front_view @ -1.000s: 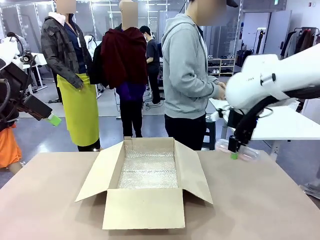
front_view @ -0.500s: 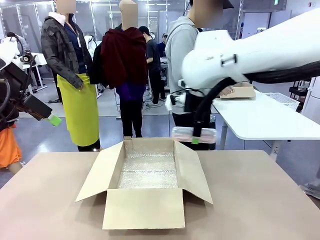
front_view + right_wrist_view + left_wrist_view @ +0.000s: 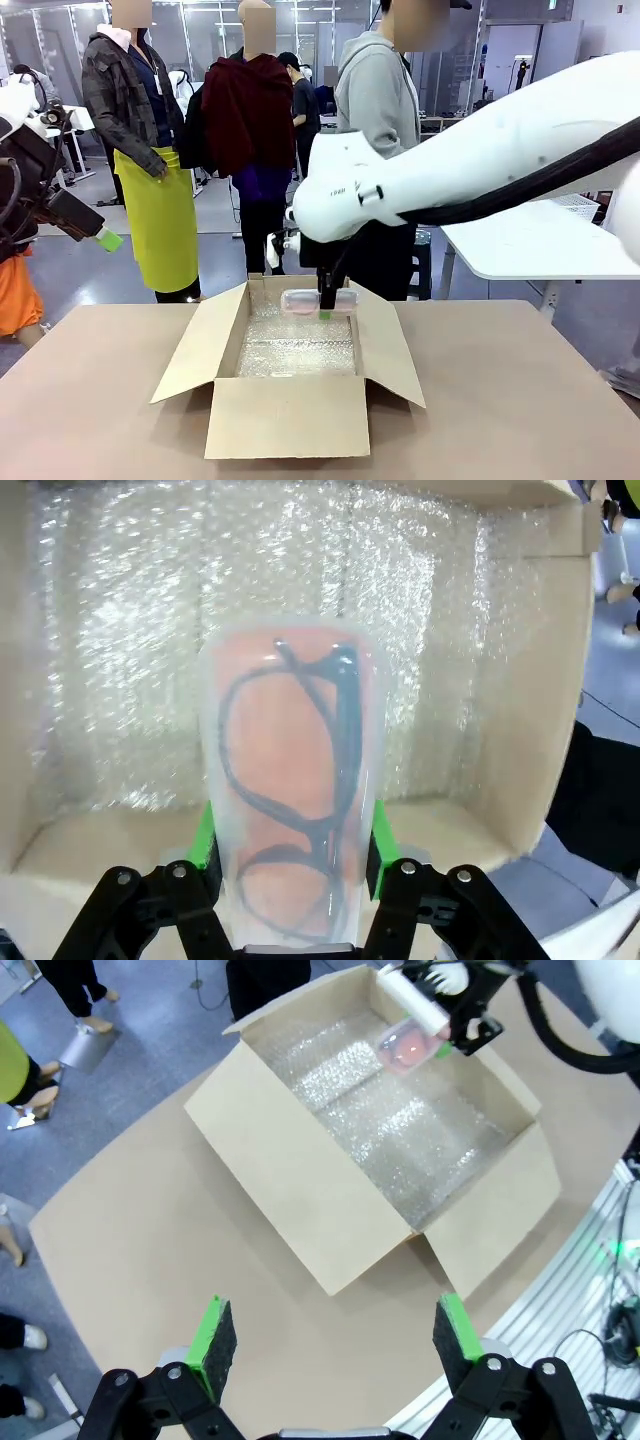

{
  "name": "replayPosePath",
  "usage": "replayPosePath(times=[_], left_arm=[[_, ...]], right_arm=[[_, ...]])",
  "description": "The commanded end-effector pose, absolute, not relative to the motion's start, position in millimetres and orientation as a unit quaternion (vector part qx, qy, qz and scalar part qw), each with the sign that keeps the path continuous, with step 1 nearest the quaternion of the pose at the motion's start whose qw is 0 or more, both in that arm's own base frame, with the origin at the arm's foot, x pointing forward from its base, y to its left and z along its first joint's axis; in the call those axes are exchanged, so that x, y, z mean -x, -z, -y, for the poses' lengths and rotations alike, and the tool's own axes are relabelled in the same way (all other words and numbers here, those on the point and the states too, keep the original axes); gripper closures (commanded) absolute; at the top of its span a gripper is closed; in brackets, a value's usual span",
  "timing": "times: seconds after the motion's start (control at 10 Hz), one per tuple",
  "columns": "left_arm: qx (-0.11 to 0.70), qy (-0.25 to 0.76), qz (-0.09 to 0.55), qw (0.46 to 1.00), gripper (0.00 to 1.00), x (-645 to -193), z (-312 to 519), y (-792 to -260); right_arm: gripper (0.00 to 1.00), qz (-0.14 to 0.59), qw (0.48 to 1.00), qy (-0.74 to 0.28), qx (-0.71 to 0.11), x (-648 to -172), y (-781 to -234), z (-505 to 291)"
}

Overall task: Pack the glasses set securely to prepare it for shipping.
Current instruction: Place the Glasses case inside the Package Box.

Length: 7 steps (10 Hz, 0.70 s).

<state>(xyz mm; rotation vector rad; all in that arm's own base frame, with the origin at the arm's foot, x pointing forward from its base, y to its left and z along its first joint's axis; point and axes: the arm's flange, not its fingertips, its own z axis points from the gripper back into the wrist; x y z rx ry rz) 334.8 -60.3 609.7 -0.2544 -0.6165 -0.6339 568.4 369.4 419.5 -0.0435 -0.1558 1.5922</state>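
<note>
Now carrying translucent pink oblong glasses case [image 3: 300,303], clamped in right gripper [image 3: 324,311], over bubble-lined brown cardboard box [image 3: 288,415], with left gripper [image 3: 330,1335] wide, empty; next, likely lower, release.

The translucent pink case [image 3: 290,780], dark-framed glasses showing inside, is hanging level over the box's [image 3: 290,415] far end, clamped in the right end effector [image 3: 291,840].

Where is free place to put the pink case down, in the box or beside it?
The bubble wrap floor of the cardboard box is bare from wall to wall. The table is free left of the left flap and right of the right flap. Crowded: the box's far end, where the right gripper holds the pink case.
</note>
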Motion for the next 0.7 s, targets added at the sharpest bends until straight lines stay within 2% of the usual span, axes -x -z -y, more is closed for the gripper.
replayPosePath(times=[0.0, 0.5, 0.6], left_arm=[[0.128, 0.308, 0.300, 0.894, 0.00, -333.9, 58.9, -611.1], [0.128, 0.308, 0.300, 0.894, 0.00, -333.9, 58.9, -611.1], [0.128, 0.308, 0.300, 0.894, 0.00, -333.9, 58.9, -611.1]], right_arm=[[0.57, 0.080, 0.692, -0.717, 0.030, -595.8, -404.4, -389.1], [0.57, 0.036, 0.681, -0.731, 0.019, -636.2, -353.1, -433.0], [0.29, 0.032, 0.683, -0.729, 0.010, -640.5, -352.2, -434.0]])
